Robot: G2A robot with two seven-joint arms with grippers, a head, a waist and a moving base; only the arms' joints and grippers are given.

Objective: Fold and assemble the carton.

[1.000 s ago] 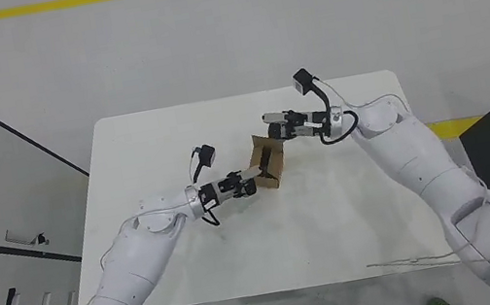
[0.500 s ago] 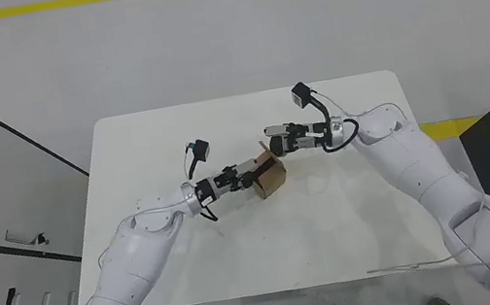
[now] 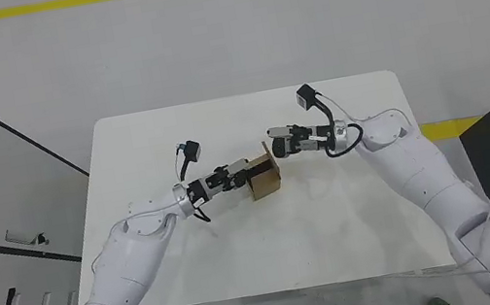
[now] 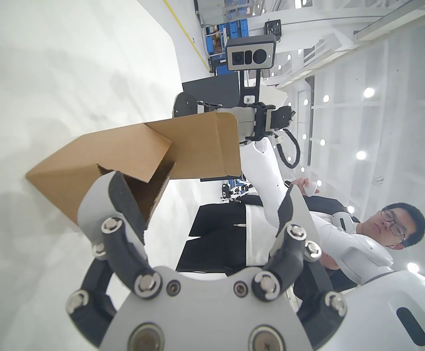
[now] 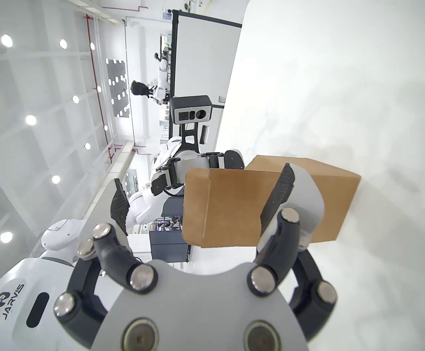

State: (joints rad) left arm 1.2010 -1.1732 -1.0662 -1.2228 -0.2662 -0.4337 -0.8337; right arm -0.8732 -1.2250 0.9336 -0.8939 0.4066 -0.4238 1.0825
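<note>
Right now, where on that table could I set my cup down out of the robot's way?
Bare: the far-left corner of the table, the far edge beyond the carton, and the wide near strip between the two arms. Crowded: the middle, where the left gripper and right gripper flank the carton.

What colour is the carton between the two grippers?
Plain brown cardboard carton, unprinted on the faces shown; clearest in the right wrist view.
</note>
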